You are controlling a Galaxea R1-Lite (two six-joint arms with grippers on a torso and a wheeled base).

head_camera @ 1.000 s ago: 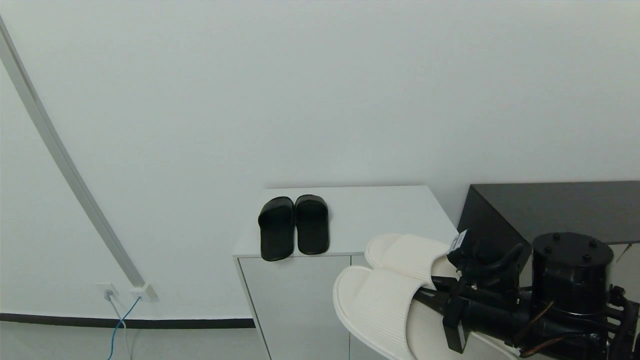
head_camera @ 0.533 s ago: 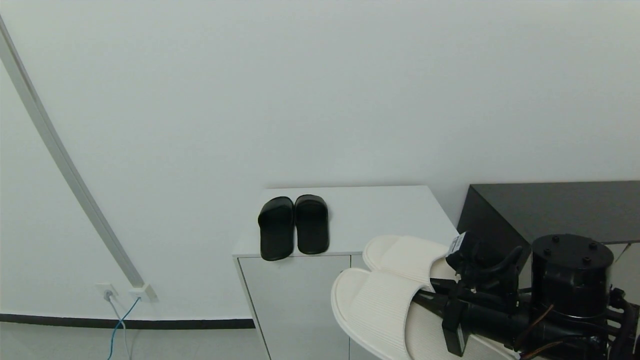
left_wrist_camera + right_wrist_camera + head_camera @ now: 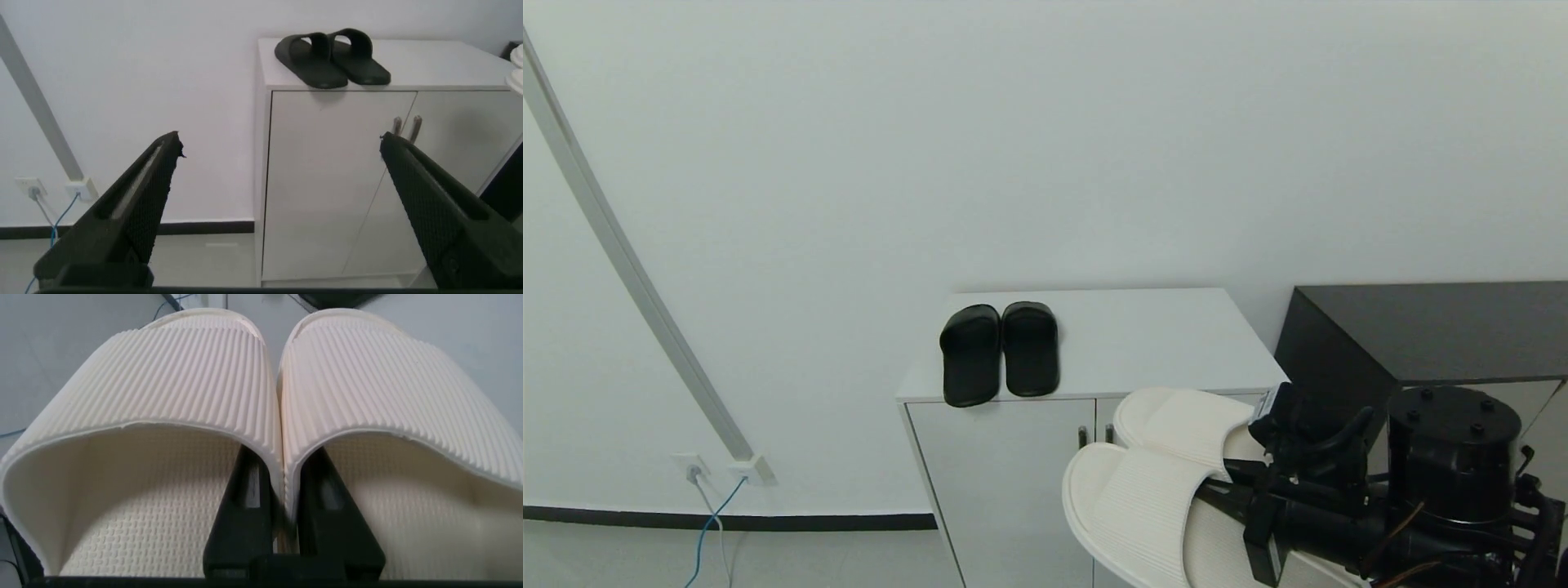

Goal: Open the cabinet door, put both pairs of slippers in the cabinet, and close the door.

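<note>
A pair of black slippers (image 3: 1001,351) lies on top of the white cabinet (image 3: 1005,490), near its front left edge. The cabinet's two doors are shut, with two small handles (image 3: 1097,435) at the seam. My right gripper (image 3: 1232,478) holds a pair of white ribbed slippers (image 3: 1152,482) in front of the cabinet's right door, toes towards the cabinet. One finger sits inside each slipper, and the two pinch the inner walls (image 3: 280,469) together. My left gripper (image 3: 278,220) is open and faces the cabinet (image 3: 327,180) from a distance, with the black slippers (image 3: 331,59) above it.
A dark cabinet (image 3: 1421,327) stands right of the white one. On the left, a grey cable duct (image 3: 629,261) slants down the wall to a socket with a blue cable (image 3: 711,523). There is bare floor in front of the cabinet.
The head camera has shifted, so the cabinet sits higher in the picture and its door handles have come into view. The white slippers stay in my right gripper, almost unmoved.
</note>
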